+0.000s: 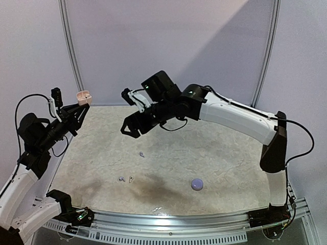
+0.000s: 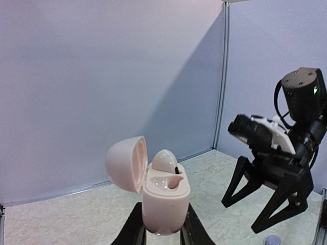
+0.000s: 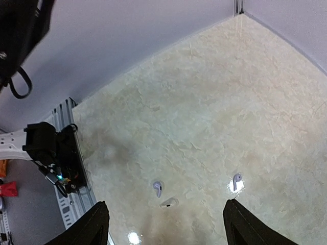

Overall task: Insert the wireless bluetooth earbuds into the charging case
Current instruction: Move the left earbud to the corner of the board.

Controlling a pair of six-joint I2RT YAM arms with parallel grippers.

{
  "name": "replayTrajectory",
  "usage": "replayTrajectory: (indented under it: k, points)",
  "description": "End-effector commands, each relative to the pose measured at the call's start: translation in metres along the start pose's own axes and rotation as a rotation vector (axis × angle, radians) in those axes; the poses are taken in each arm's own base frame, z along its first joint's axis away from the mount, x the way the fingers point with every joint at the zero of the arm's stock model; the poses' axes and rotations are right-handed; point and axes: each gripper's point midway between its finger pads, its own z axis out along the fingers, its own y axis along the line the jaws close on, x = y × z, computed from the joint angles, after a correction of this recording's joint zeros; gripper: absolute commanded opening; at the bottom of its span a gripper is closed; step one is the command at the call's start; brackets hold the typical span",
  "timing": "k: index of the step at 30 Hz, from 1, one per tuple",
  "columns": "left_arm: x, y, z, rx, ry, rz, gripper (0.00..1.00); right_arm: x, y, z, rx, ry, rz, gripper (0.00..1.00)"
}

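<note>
My left gripper [image 1: 82, 104] is shut on an open, pale pink charging case [image 1: 83, 96] and holds it upright, high above the table's left side. In the left wrist view the case [image 2: 162, 196] stands between my fingers [image 2: 134, 229] with its lid [image 2: 125, 161] swung back. One earbud [image 2: 166, 161] sits in its far socket; the near socket is empty. Three tiny earbuds lie on the table: one [image 1: 141, 153] and a pair [image 1: 121, 179], [image 1: 131, 178]. My right gripper [image 1: 132, 130] is open and empty, hovering above them. Its view shows the same earbuds [image 3: 236, 180], [image 3: 158, 188], [image 3: 170, 202].
A small rounded lavender pebble-like case [image 1: 197, 184], closed, lies on the table near the front right of centre. A metal rail [image 1: 179, 224] runs along the near edge. Grey walls close in the back and sides. Soft shadows mark the tabletop.
</note>
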Motion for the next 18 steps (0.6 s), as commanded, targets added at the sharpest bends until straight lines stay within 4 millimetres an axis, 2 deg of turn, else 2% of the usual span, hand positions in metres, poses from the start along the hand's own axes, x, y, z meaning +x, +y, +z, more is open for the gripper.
replayTrajectory:
  k: [1, 6, 10, 14, 18]
  points:
    - [0.013, 0.014, -0.001, -0.047, 0.008, -0.017, 0.00, 0.051, -0.013, 0.032, 0.038, 0.189, -0.003, 0.79]
    - [0.018, 0.021, 0.006, -0.060, 0.068, 0.059, 0.00, 0.080, -0.019, 0.052, 0.088, 0.266, 0.020, 0.79]
    - [0.017, 0.017, 0.010, -0.018, 0.048, 0.107, 0.00, 0.092, -0.014, 0.070, 0.117, 0.274, 0.084, 0.76]
    - [0.015, 0.013, 0.004, -0.005, -0.052, 0.041, 0.00, 0.101, -0.021, 0.091, 0.227, 0.245, 0.147, 0.74]
    - [0.002, 0.012, -0.007, -0.031, -0.112, -0.052, 0.00, 0.117, -0.025, 0.101, 0.264, 0.256, 0.330, 0.69]
